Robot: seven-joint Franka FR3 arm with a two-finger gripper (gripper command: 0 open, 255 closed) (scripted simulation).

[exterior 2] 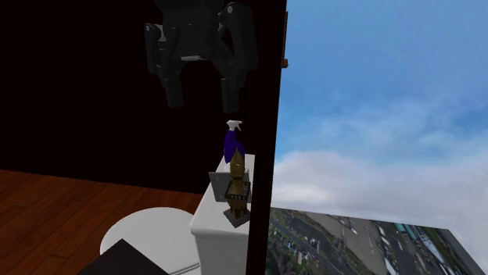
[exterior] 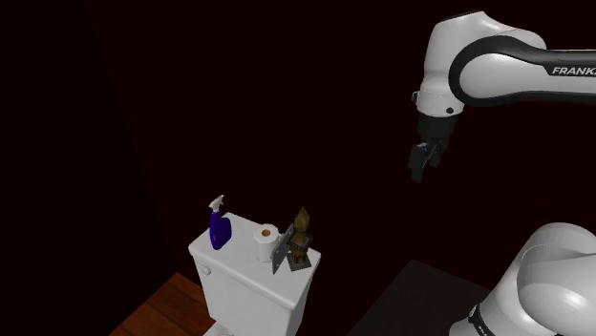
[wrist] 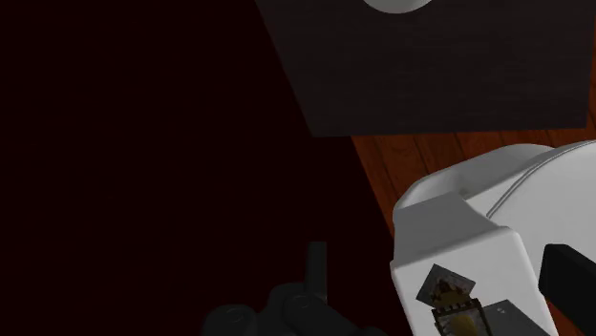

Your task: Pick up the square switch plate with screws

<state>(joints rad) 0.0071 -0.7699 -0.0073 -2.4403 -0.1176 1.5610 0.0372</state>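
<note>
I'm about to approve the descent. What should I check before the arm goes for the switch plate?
1. Black two-finger gripper open and empty: ok.
2. Grey square switch plate found, on the white toilet tank: ok.
3. Gripper lined up over plate: not ok; it hangs high, toward the shoulder view's right.
4. Room beside plate: not ok; white paper roll and golden figurine flank it closely.
5. Plate's screws visible: cannot tell.
</note>
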